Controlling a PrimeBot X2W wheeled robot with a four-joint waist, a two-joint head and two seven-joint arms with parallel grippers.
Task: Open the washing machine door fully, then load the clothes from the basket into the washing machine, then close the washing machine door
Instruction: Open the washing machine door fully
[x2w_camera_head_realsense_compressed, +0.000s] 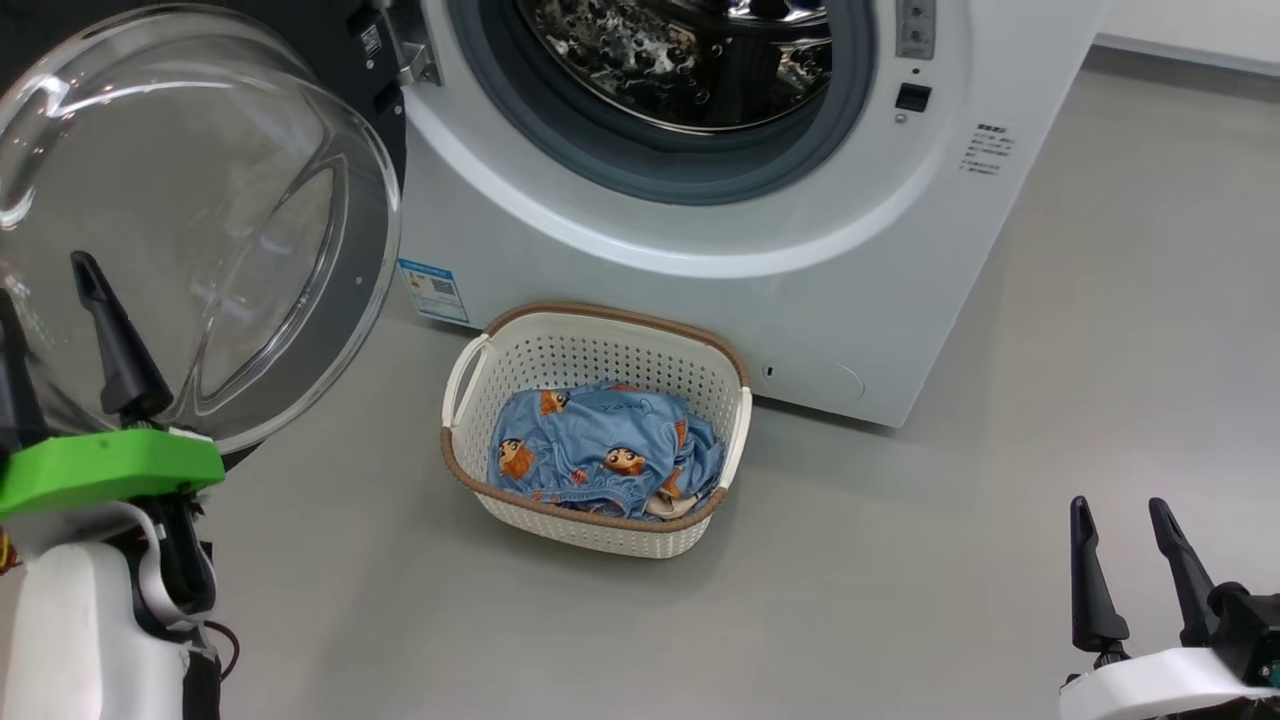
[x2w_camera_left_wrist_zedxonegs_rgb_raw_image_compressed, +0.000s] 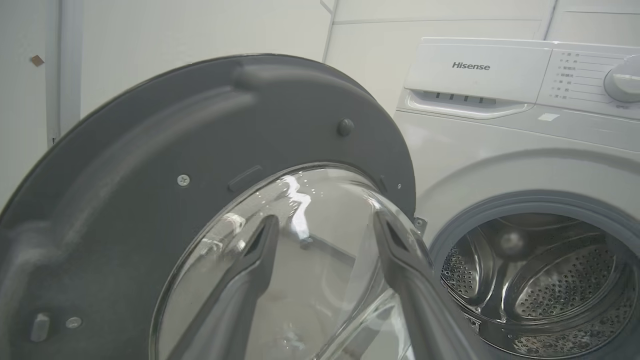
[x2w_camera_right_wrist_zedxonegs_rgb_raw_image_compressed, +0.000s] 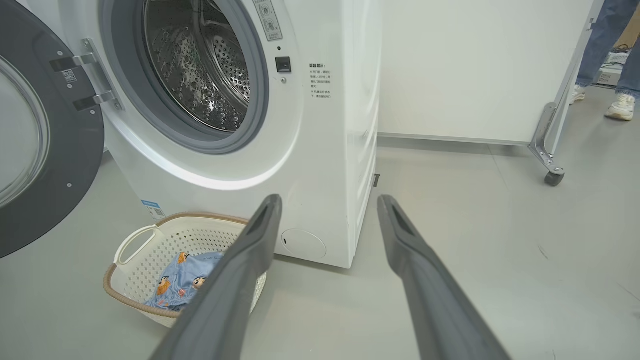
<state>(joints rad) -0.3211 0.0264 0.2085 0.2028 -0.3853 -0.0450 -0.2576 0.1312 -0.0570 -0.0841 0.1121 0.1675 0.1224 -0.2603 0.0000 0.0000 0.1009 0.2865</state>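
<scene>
The washing machine (x2w_camera_head_realsense_compressed: 800, 280) stands with its steel drum (x2w_camera_head_realsense_compressed: 690, 50) exposed. Its door (x2w_camera_head_realsense_compressed: 190, 220) is swung out to the left, glass bowl facing me. On the floor in front sits the cream basket (x2w_camera_head_realsense_compressed: 600, 350), holding the light blue printed clothes (x2w_camera_head_realsense_compressed: 600, 450). My left gripper (x2w_camera_head_realsense_compressed: 40, 280) is open just before the door's glass, with nothing between its fingers; in the left wrist view it (x2w_camera_left_wrist_zedxonegs_rgb_raw_image_compressed: 326, 220) points at the door's inner side (x2w_camera_left_wrist_zedxonegs_rgb_raw_image_compressed: 150, 175). My right gripper (x2w_camera_head_realsense_compressed: 1118, 505) stands open and empty at the lower right, away from the basket (x2w_camera_right_wrist_zedxonegs_rgb_raw_image_compressed: 150, 250) and the clothes (x2w_camera_right_wrist_zedxonegs_rgb_raw_image_compressed: 180, 285).
Grey floor spreads to the right of the machine (x2w_camera_right_wrist_zedxonegs_rgb_raw_image_compressed: 325, 150). A white panel on a wheeled metal foot (x2w_camera_right_wrist_zedxonegs_rgb_raw_image_compressed: 550, 165) stands behind it at the right. A person's legs (x2w_camera_right_wrist_zedxonegs_rgb_raw_image_compressed: 610, 50) show beyond that panel.
</scene>
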